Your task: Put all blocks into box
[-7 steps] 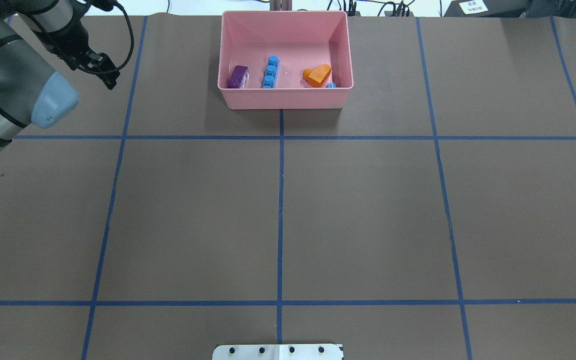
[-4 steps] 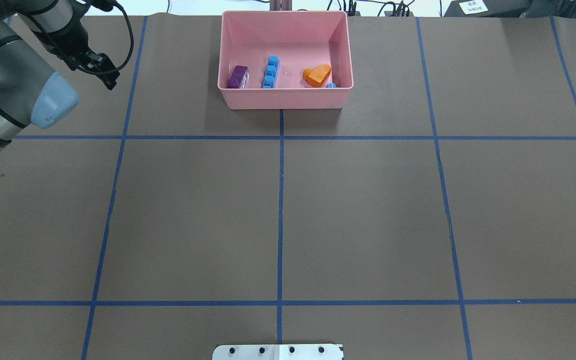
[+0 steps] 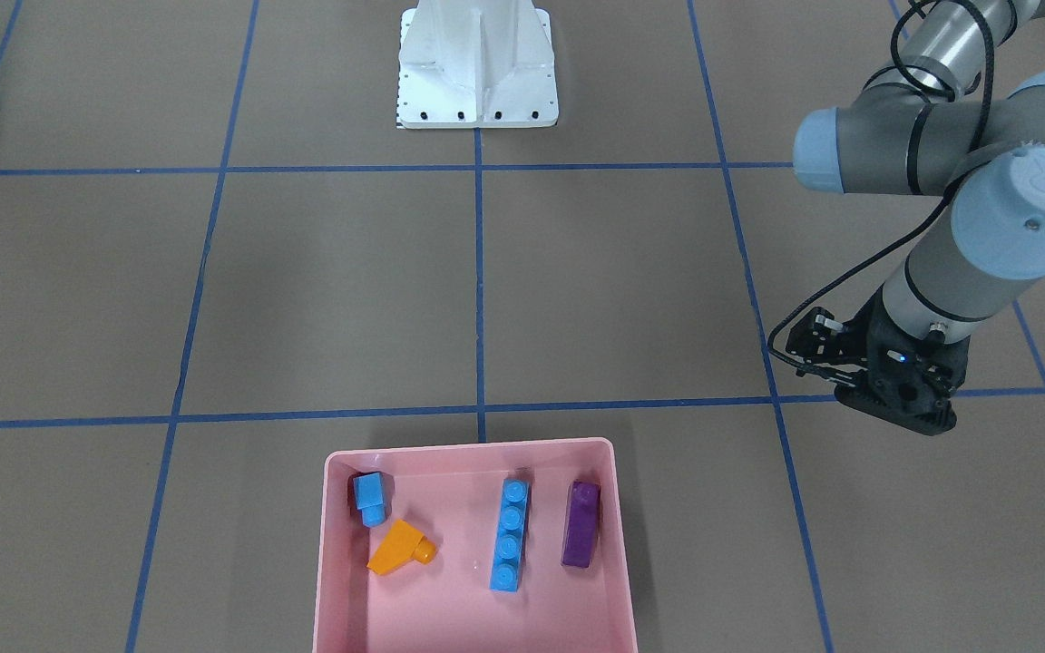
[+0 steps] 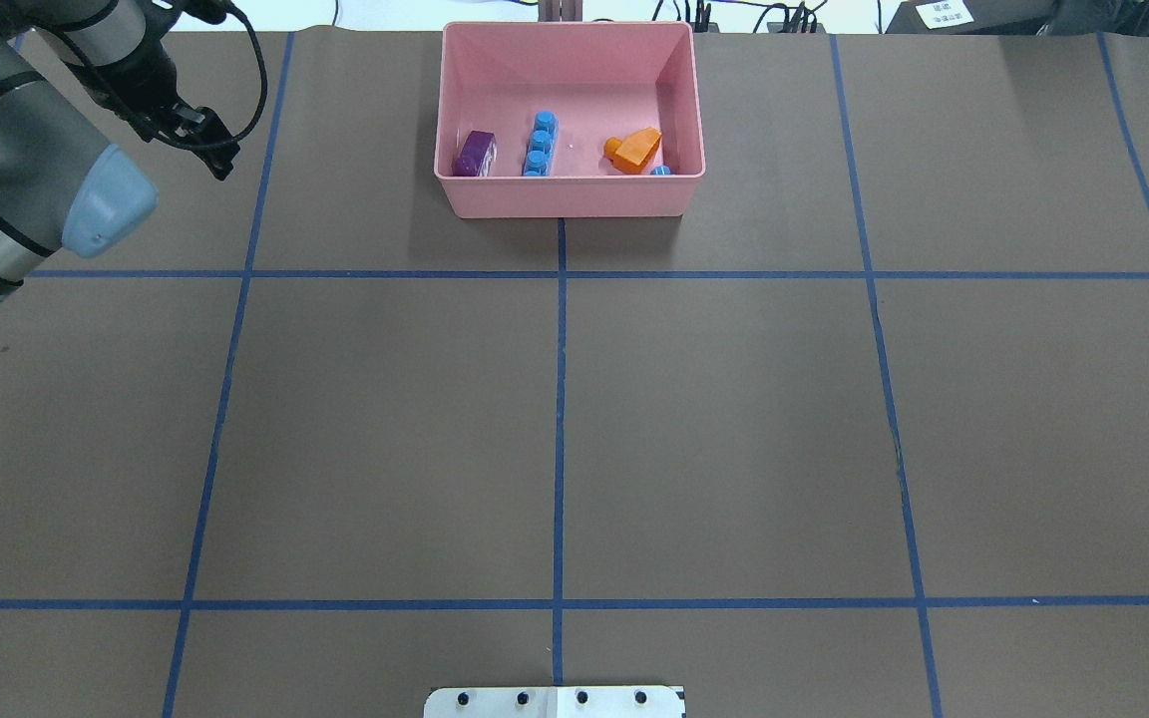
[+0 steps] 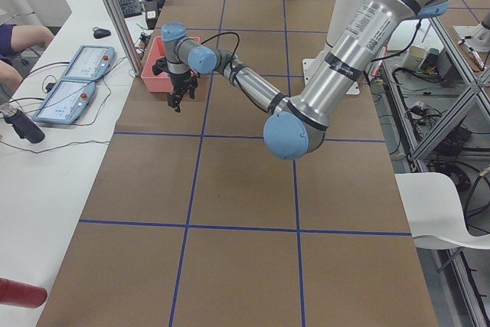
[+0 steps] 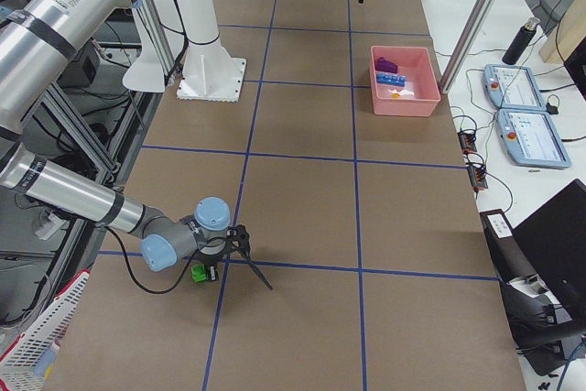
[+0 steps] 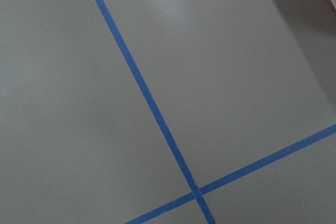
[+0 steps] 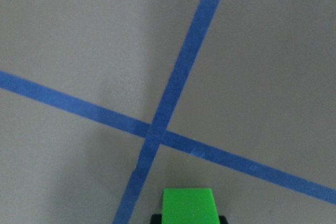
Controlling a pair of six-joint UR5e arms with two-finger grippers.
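Observation:
The pink box point(image 4: 571, 195) stands at the table's far middle and is also seen in the front view point(image 3: 473, 451). In it lie the purple block point(image 3: 581, 524), the long blue block point(image 3: 510, 535), the orange block point(image 3: 398, 547) and the small blue block point(image 3: 369, 496). My left gripper point(image 4: 221, 166) hangs open over bare table left of the box, holding nothing. The green block point(image 8: 188, 205) sits between the fingers of my right gripper point(image 8: 188, 220), low over a tape crossing at the table's right end point(image 6: 197, 273).
Blue tape lines point(image 4: 560, 399) divide the brown table into squares. The white robot base point(image 3: 477, 63) stands at the near edge. Tablets point(image 6: 522, 107) and cables lie on the side bench beyond the box.

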